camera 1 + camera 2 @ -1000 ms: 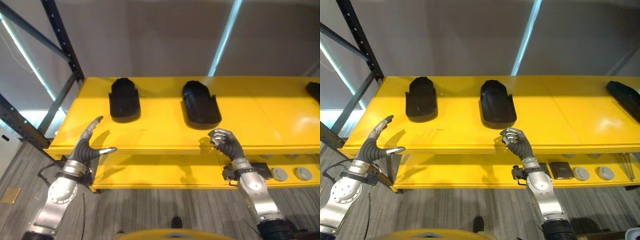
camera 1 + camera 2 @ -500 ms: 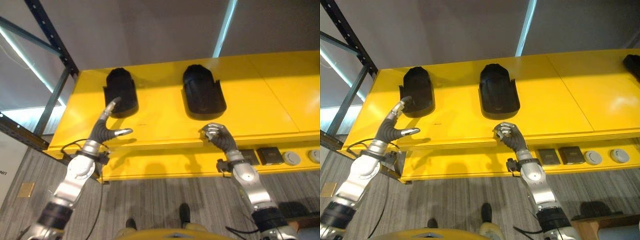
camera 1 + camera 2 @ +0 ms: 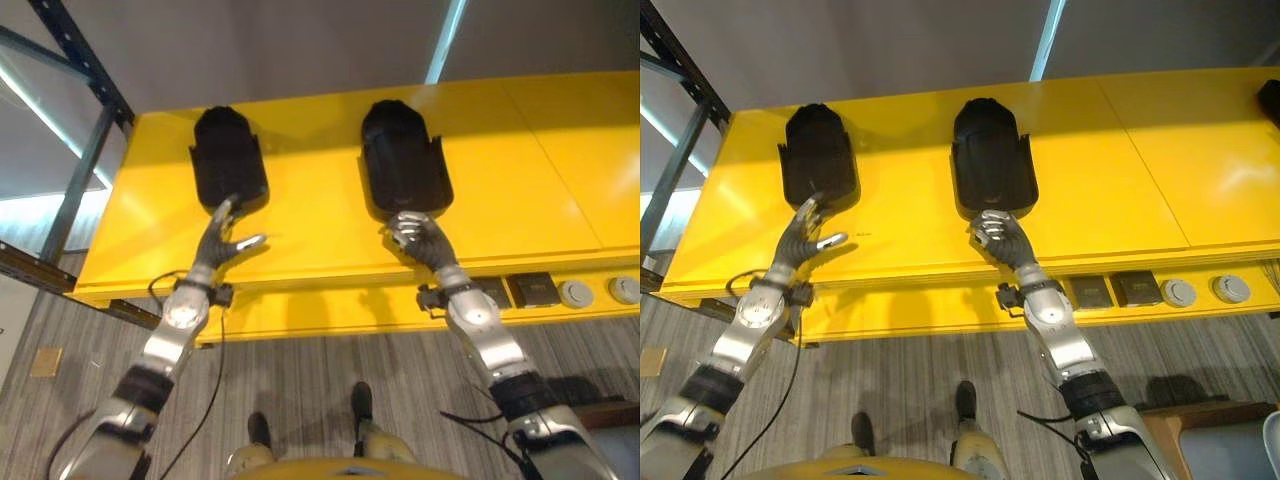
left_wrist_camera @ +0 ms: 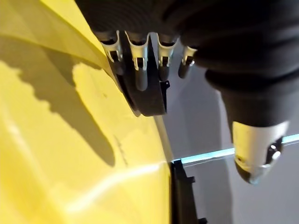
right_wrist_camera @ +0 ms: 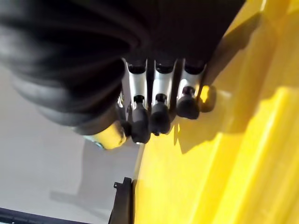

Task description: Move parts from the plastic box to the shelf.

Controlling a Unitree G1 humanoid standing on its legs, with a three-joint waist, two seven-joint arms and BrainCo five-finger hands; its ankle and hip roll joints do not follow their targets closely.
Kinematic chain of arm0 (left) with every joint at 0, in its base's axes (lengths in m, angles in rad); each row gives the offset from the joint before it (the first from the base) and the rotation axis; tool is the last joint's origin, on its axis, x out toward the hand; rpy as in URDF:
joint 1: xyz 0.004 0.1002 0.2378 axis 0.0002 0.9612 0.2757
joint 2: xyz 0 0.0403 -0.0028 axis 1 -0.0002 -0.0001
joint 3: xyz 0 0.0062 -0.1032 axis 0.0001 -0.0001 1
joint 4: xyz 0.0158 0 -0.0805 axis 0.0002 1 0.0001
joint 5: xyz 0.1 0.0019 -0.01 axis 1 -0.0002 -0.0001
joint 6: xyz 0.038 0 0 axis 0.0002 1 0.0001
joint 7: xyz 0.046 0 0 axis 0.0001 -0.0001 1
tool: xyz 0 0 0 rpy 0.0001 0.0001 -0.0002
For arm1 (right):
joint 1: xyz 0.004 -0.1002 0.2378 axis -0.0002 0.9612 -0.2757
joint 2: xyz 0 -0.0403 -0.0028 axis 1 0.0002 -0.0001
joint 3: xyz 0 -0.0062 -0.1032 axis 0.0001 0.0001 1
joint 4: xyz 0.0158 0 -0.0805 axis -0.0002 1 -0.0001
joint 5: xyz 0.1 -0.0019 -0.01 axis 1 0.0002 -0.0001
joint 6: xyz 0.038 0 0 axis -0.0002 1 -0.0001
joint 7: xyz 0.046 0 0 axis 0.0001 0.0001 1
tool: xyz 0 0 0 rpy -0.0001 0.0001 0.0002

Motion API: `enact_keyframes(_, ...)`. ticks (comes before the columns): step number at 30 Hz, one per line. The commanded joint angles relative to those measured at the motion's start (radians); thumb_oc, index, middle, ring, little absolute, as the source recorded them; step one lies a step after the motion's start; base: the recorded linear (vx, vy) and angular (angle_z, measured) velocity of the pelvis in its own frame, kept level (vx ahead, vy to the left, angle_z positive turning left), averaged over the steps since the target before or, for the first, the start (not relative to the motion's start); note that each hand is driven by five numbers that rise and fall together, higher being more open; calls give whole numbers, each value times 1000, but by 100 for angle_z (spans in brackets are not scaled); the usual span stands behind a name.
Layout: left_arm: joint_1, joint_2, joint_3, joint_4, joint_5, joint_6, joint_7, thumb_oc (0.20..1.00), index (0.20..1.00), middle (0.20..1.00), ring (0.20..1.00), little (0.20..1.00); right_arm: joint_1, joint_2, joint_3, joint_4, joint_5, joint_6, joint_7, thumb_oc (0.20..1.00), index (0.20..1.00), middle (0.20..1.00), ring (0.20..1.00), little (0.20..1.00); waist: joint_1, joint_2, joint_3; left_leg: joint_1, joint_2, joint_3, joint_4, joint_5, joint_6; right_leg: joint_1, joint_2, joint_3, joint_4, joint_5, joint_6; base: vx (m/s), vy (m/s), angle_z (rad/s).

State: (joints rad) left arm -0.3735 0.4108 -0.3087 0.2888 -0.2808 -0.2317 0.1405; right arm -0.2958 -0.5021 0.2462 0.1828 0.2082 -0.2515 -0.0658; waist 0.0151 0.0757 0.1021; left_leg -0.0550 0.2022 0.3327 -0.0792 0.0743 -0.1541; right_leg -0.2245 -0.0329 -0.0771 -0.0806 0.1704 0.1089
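Two black moulded parts lie on the yellow shelf (image 3: pixel 320 235): the left part (image 3: pixel 228 160) and the right part (image 3: pixel 403 170). My left hand (image 3: pixel 222 245) is open over the shelf, fingers straight, their tips at the left part's near edge and the thumb spread sideways. The left wrist view shows that part (image 4: pixel 145 99) just past the straight fingers (image 4: pixel 140 70). My right hand (image 3: pixel 420 240) is shut, knuckles right at the near edge of the right part, nothing in it. The right wrist view shows its curled fingers (image 5: pixel 159 112) over the yellow surface.
A lower shelf holds flat black squares (image 3: pixel 530 289) and grey round discs (image 3: pixel 576 293) at the right. A black steel upright (image 3: pixel 80 60) stands at the shelf's left end. Another black part (image 3: pixel 1272 95) lies at the far right. Bare yellow surface stretches to the right.
The camera has shifted closer to the shelf. Both hands have moved forward from the shelf's front edge onto its top, up to the near edges of the two black parts.
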Motion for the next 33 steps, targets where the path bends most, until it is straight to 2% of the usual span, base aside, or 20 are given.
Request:
enact_keyframes(1,-105,-7,-48,31,-76,-52,33,1000,1000,1000,1000,1000,-58,21,1,1,37,-30,-30,200,200,200,200,200,9,1,6,79,18,76,59,-158,-22,-14,-26,-48,168,-224,117,0,0,0)
enact_keyframes(5,-237,-59,-121,121,-156,-58,48,1000,1000,1000,1000,1000,-144,53,62,49,39,-28,-55,200,200,200,200,200,2,0,20,57,22,73,59,-149,-24,-36,-30,-52,170,-214,121,-28,-8,-1)
enact_keyframes(8,-264,-69,-134,137,-169,-63,49,1000,1000,1000,1000,1000,-166,59,72,57,38,-29,-62,200,200,200,200,200,1,2,26,52,21,73,58,-146,-24,-43,-30,-52,172,-211,123,-26,19,-2)
enact_keyframes(9,-300,-83,-159,123,-197,-73,45,1000,1000,1000,1000,1000,-209,78,100,56,37,-33,-81,200,200,200,200,200,-1,13,39,40,15,73,59,-141,-24,-61,-35,-49,173,-201,127,-26,46,-11)
enact_keyframes(17,-257,-85,-151,46,-202,-80,38,1000,1000,1000,1000,1000,-175,85,99,20,15,-36,-85,200,200,200,200,200,4,19,29,37,9,75,62,-143,-19,-65,-42,-48,171,-198,128,6,18,-6)
enact_keyframes(25,-274,-126,-90,106,-165,-97,184,1000,1000,1000,1000,1000,-127,114,81,1,33,-54,-118,200,200,200,200,200,-11,13,34,35,12,82,68,-154,-17,-79,-40,-46,182,-202,125,1,1,-1)
enact_keyframes(26,-273,-123,-81,110,-162,-96,195,1000,1000,1000,1000,1000,-111,111,74,-27,46,-62,-115,1000,1000,1000,1000,1000,-17,12,35,36,13,85,70,-155,-17,-80,-38,-44,185,-203,125,13,6,-7)
enact_keyframes(33,-238,-59,30,142,-120,-83,240,1000,1000,1000,1000,1000,153,56,-49,-313,94,-111,-29,1000,1000,1000,1000,1000,-66,5,27,55,23,107,72,-166,-19,-79,-29,-36,195,-212,128,13,1,-3)
